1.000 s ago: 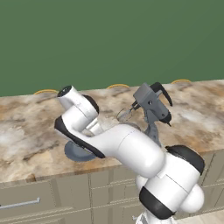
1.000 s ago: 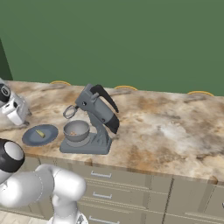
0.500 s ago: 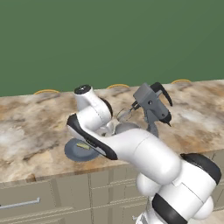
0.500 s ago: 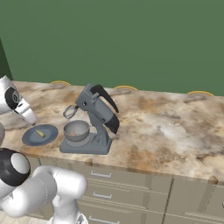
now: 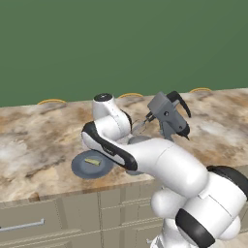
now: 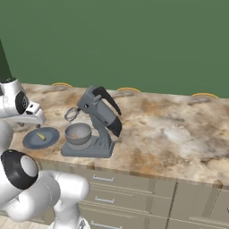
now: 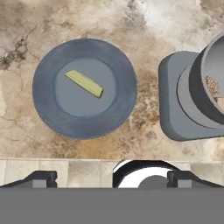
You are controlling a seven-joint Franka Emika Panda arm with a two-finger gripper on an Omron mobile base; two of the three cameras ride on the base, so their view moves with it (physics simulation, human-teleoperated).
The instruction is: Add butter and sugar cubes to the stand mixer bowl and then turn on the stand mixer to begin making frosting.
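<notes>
Butter (image 5: 92,162) lies on the blue-grey plate (image 5: 80,169) on the surface, left of the stand mixer (image 5: 167,118), in the left base view. Right base view: plate just beside the mixer bowl (image 6: 78,133). Hand view: butter (image 7: 84,83) slants diagonally, ahead of the wide-open end effector (image 7: 109,177).

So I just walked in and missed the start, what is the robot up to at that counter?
The arm is over the blue-grey plate, where the butter lies untouched. Its gripper is open and holds nothing. Beside the plate stands the stand mixer with its head tilted up, and the stand mixer bowl sits on its base with something small and brownish already inside. The butter has not yet gone into the bowl.
</notes>
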